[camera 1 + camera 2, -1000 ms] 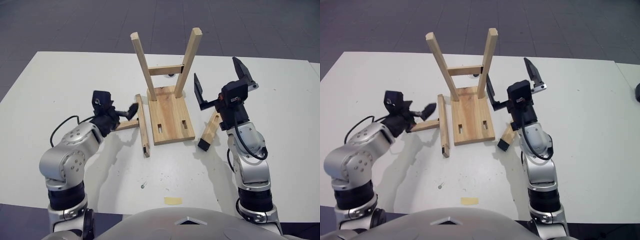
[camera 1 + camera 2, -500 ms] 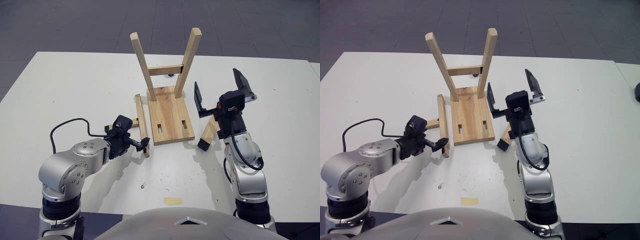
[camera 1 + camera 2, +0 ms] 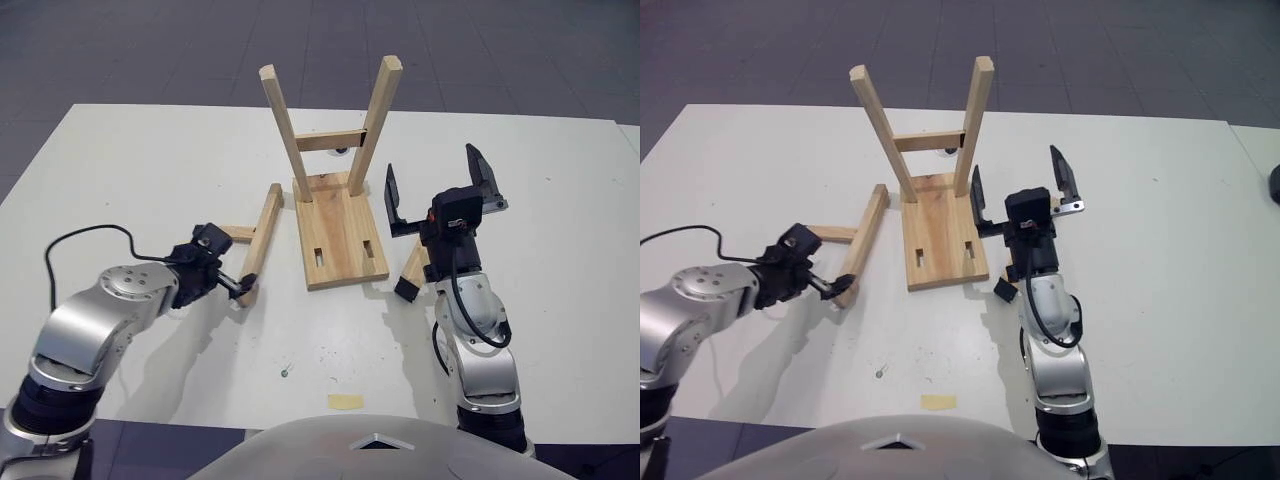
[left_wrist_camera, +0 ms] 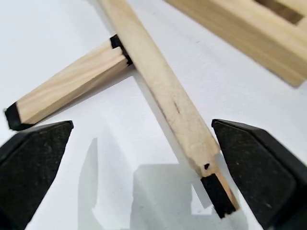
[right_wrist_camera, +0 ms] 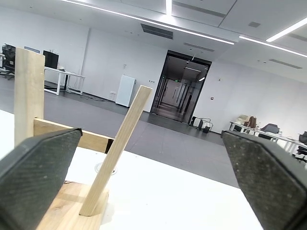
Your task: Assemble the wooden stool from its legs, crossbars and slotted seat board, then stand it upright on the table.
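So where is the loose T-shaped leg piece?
Left eye view: the leg piece lies flat on the table, left of the seat board, near end inside the open left hand.

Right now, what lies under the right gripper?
A loose wooden leg lies on the table beneath the right gripper; its black-tipped near end shows, its far end is covered.

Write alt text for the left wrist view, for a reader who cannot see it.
The open left gripper flanks the black-tipped end of a wooden leg on the white table. A short crossbar joins the leg; the seat board lies beyond.
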`<action>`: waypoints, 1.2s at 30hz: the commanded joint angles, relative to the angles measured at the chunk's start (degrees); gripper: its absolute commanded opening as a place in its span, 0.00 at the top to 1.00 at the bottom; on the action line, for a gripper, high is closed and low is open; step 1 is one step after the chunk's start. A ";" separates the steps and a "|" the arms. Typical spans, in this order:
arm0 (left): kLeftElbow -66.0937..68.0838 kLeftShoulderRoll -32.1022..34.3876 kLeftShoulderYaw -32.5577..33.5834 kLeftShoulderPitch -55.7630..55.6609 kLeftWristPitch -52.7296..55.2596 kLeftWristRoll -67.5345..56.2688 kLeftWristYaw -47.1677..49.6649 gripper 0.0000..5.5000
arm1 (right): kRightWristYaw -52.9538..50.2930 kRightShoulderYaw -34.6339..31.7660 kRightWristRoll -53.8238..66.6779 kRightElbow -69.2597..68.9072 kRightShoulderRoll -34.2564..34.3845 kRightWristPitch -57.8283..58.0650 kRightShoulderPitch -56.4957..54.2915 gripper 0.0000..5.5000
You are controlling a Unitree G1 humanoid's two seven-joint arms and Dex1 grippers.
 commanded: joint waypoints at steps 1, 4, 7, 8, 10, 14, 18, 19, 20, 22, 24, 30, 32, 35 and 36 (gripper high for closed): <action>3.58 2.21 -1.14 -4.58 -3.20 1.92 -3.30 0.03 | -1.24 0.42 -0.97 -0.39 0.87 -0.53 1.03 0.02; 6.27 0.06 -1.32 -5.90 -2.42 0.59 -4.94 0.03 | -1.53 0.54 -1.27 -0.10 0.98 -0.50 0.75 0.02; 9.01 -2.12 -0.33 -6.32 0.46 -1.56 -6.48 0.03 | -1.87 0.04 -1.41 -0.03 1.05 -0.55 0.42 0.02; 10.17 -2.19 -0.18 -6.04 1.17 -1.97 -7.08 0.03 | -2.05 -0.06 -1.46 0.06 1.11 -0.72 0.48 0.02; 12.16 -1.63 -0.38 -5.32 1.42 -1.99 -8.23 0.03 | -2.44 -0.05 -1.66 0.15 1.38 -0.84 0.59 0.02; 14.11 -0.20 -2.86 -4.63 -1.32 -0.52 -10.51 0.11 | -3.08 0.63 -2.23 0.36 2.01 -1.04 0.91 0.02; 15.88 0.31 -7.54 -4.17 -7.29 3.31 -12.22 0.23 | -3.52 0.99 -2.99 0.09 2.38 -1.06 1.38 0.02; 16.20 0.48 -8.59 -4.12 -8.79 4.32 -12.60 0.27 | -3.57 1.02 -3.03 0.06 2.38 -1.10 1.51 0.02; 16.69 0.61 -9.59 -4.11 -10.22 5.30 -13.11 0.30 | -3.64 0.98 -3.07 0.03 2.33 -1.17 1.72 0.02; 17.88 1.06 -11.13 -4.07 -13.19 7.47 -13.83 0.36 | -3.80 0.94 -3.19 0.03 2.34 -1.15 1.88 0.02; 19.07 1.27 -11.85 -4.18 -14.88 8.73 -14.69 0.42 | -4.09 1.08 -3.43 -0.08 2.60 -1.01 1.94 0.02; 21.54 1.24 -13.09 -4.38 -18.34 11.33 -16.97 0.59 | -4.35 1.53 -3.99 -0.58 3.22 -0.77 2.29 0.02; 22.30 1.34 -13.32 -4.22 -19.20 12.14 -17.45 0.66 | -4.21 1.28 -3.98 -0.62 3.19 -0.70 2.17 0.02; 22.70 1.52 -13.72 -4.21 -20.14 13.39 -17.98 0.74 | -4.27 1.02 -4.08 -0.45 3.11 -1.01 2.34 0.02; 22.86 1.53 -13.86 -4.20 -20.54 13.85 -18.15 0.76 | -4.34 1.05 -4.16 -0.38 3.12 -1.11 2.42 0.02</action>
